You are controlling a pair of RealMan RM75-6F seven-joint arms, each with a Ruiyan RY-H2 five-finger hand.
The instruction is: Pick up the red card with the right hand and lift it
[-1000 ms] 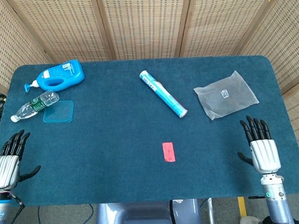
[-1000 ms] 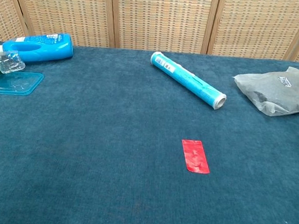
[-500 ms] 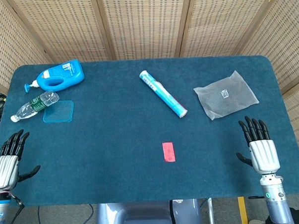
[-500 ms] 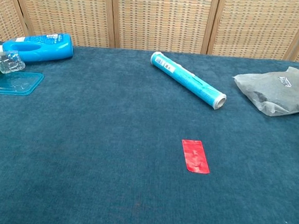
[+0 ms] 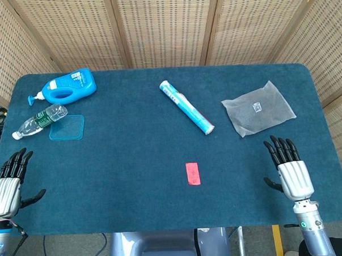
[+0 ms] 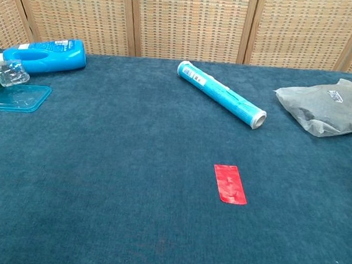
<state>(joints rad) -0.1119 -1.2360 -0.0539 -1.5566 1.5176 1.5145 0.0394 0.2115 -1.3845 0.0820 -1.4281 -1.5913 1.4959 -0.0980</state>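
The red card [image 5: 192,173] lies flat on the blue table cloth, near the front middle; the chest view shows the red card [image 6: 229,183] right of centre. My right hand [image 5: 287,168] hovers at the front right, fingers spread and empty, well to the right of the card. At the front left edge my left hand [image 5: 8,185] is open too, holding nothing. Neither hand shows in the chest view.
A light blue tube [image 5: 186,107] lies diagonally behind the card. A grey plastic bag [image 5: 257,108] sits at the back right. At the back left are a blue detergent bottle [image 5: 68,86], a clear water bottle [image 5: 39,120] and a blue square lid [image 5: 67,127].
My right hand has shifted slightly left toward the card and a little nearer the front edge. The left hand and the card have not moved.
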